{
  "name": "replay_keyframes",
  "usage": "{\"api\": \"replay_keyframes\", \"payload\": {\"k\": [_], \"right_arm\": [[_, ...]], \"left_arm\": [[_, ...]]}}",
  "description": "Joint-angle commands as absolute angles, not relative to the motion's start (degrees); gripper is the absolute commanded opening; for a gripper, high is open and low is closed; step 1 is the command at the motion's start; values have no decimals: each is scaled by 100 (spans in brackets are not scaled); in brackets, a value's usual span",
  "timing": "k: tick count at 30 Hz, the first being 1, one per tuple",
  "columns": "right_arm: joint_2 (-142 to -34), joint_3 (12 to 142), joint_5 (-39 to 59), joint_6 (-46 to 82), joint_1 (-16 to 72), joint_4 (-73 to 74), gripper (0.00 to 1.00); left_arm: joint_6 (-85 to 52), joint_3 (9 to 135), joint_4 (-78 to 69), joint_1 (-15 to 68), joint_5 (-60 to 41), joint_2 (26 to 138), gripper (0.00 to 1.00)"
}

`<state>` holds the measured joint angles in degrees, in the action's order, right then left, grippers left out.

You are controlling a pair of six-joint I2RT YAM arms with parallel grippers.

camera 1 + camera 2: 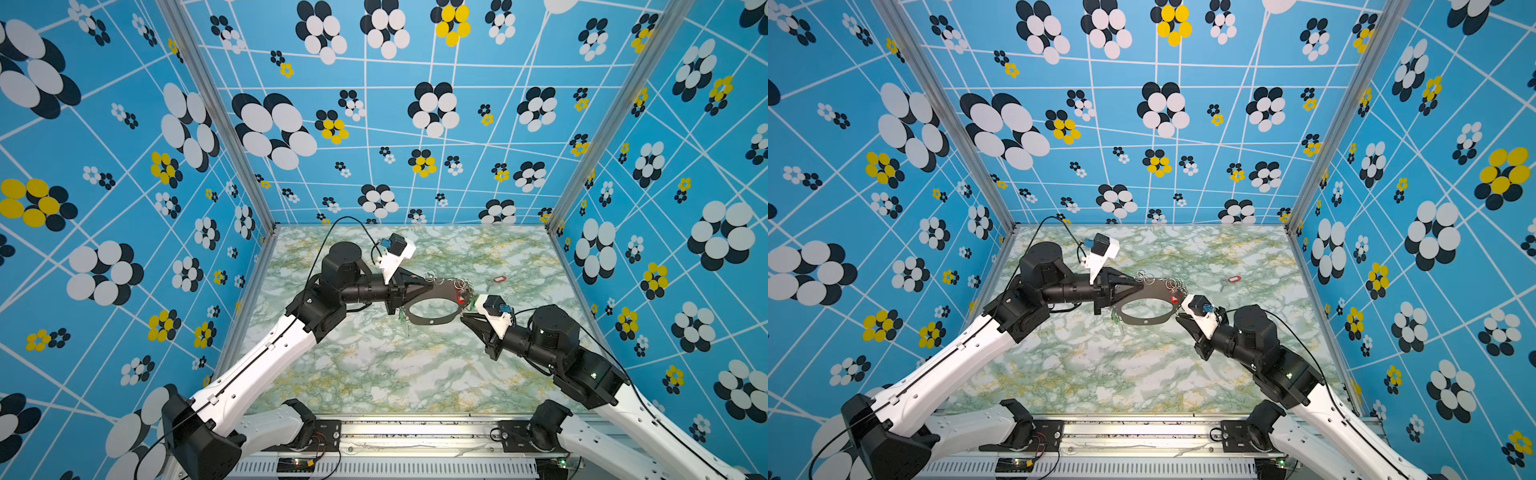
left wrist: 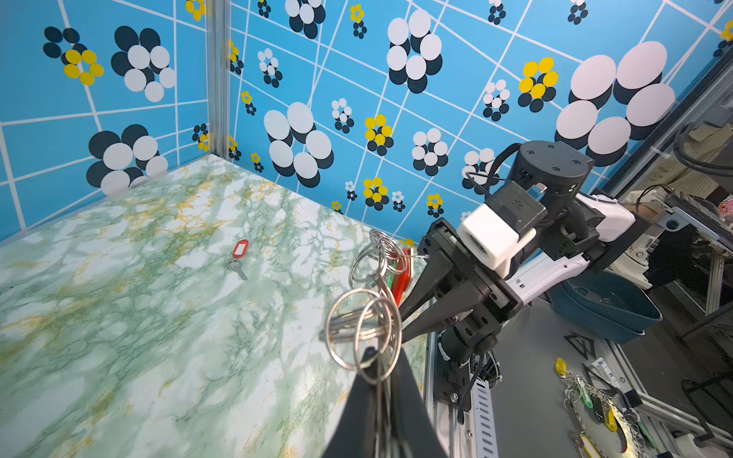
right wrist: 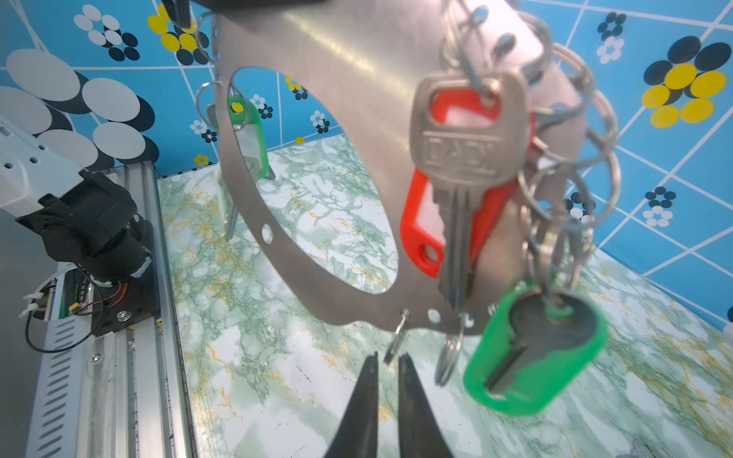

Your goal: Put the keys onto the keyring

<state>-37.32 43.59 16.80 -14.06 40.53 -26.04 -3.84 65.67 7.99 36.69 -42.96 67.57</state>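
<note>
ok so here's the setup: the left gripper (image 1: 434, 283) is clamped tight on one end of the big flat grey metal crescent keyring (image 1: 442, 291), holding it up above the green-veined marble tabletop (image 1: 374, 365). The right gripper (image 3: 388, 357) sits right at the plate's opposite end with its black fingers a little apart. A small silver split ring (image 3: 396, 341) dangles from the plate's rim down to the tips, and I can't tell if it touches either finger.

Hanging off the plate beside the right gripper are a red oblong plastic tag (image 3: 420, 226) with a silver key (image 3: 456, 158) over it, plus a green plastic tag (image 3: 535, 357) with a grey key (image 3: 555, 329). A second green tag (image 3: 246, 131) hangs at the plate's left-gripper end.

A loose red plastic tag (image 1: 498, 279) with a tiny silver key (image 2: 236, 269) lies flat on the tabletop, well apart from the plate, out past its ring-crowded end.
</note>
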Motion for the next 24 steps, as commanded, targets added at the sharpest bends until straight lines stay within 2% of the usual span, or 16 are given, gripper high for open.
{"api": "replay_keyframes", "payload": {"k": [1, 13, 24], "right_arm": [[-3664, 4356, 1616, -1311, 4087, -1941, 34], [-3741, 4136, 1167, -1163, 4087, -1484, 27], [-3753, 4052, 1011, -1159, 4086, -1331, 27]], "left_arm": [[-599, 6626, 438, 3612, -4446, 6590, 0], [-835, 6636, 197, 3613, -4556, 6627, 0], [-923, 6695, 160, 3630, -4614, 6653, 0]]}}
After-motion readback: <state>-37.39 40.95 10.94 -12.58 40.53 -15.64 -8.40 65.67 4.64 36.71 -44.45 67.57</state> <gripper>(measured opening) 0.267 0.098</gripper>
